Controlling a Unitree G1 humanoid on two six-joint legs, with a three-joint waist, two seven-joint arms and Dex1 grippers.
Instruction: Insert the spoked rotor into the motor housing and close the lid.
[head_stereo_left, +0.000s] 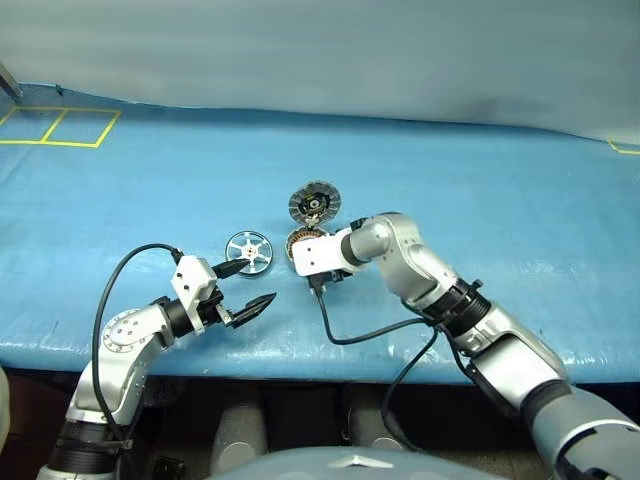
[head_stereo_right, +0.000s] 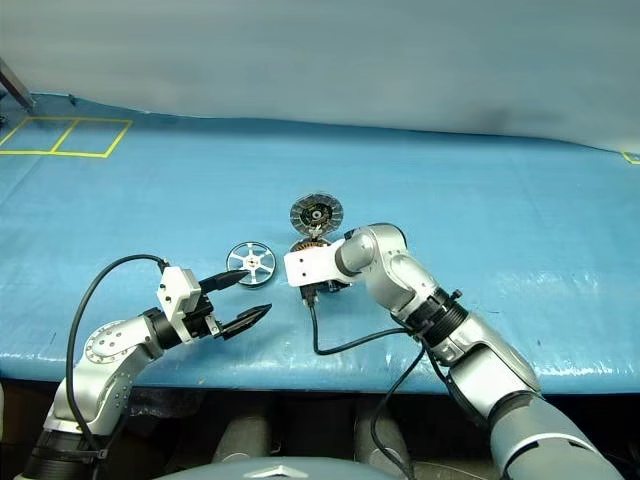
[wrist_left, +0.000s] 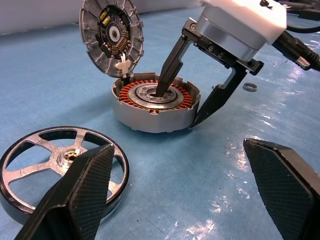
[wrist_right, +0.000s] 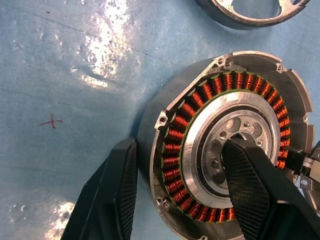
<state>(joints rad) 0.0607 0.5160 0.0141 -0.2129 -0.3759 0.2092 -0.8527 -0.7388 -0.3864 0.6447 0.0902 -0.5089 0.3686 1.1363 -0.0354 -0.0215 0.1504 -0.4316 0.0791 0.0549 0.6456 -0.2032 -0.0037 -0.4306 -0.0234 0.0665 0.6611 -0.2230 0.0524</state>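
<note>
The spoked rotor (head_stereo_left: 248, 251) lies flat on the blue table, a shiny silver wheel just left of the motor housing (wrist_left: 155, 107). The housing stands open, showing copper windings around a metal hub (wrist_right: 225, 140). Its lid (head_stereo_left: 314, 203) is tilted up on the far edge, dark centre facing me. My right gripper (wrist_left: 176, 109) straddles the housing wall, one finger in the hub and the other against the outside, shut on it. My left gripper (head_stereo_left: 258, 282) hovers open just in front of the rotor, one finger reaching over its near rim.
A small metal ring (wrist_left: 250, 86) lies on the table to the right of the housing. Yellow tape squares (head_stereo_left: 60, 127) mark the far left corner. Black cables (head_stereo_left: 360, 335) hang from both wrists near the table's front edge (head_stereo_left: 330, 368).
</note>
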